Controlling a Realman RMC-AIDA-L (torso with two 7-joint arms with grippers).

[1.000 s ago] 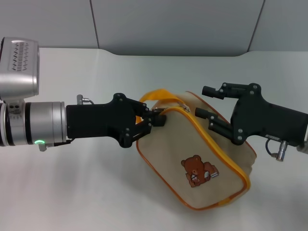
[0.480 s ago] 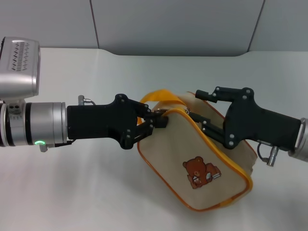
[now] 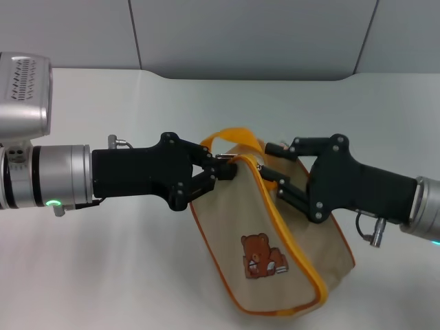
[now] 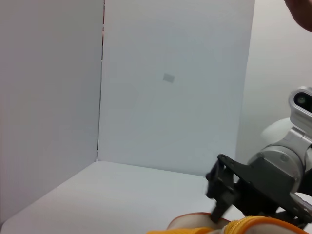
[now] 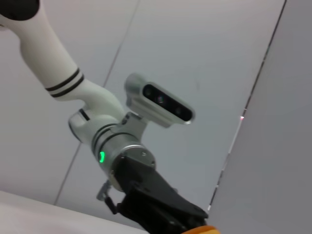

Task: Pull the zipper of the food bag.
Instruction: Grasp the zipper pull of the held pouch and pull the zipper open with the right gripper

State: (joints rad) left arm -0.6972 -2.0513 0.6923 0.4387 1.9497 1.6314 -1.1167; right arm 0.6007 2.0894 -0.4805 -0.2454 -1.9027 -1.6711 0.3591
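The food bag (image 3: 275,268) is a beige pouch with a brown bear picture (image 3: 258,256), hanging tilted over the table in the head view. Its orange loop handle (image 3: 234,135) stands up behind the top corner. The orange-yellow zipper (image 3: 283,230) runs down the bag's upper edge. My left gripper (image 3: 223,170) is shut on the bag's top corner. My right gripper (image 3: 268,159) is open, with its fingers either side of the zipper's top end, close to the left gripper. A small silver bit shows there. The left wrist view shows the right gripper (image 4: 226,187). The right wrist view shows the left gripper (image 5: 156,207).
A white table (image 3: 103,275) lies under both arms. Grey wall panels (image 3: 240,34) stand along its far edge. The two grippers are only a few centimetres apart over the bag.
My right gripper has moved left along the bag's top edge toward the left gripper. The bag has swung, and its lower end now hangs more to the left and lower.
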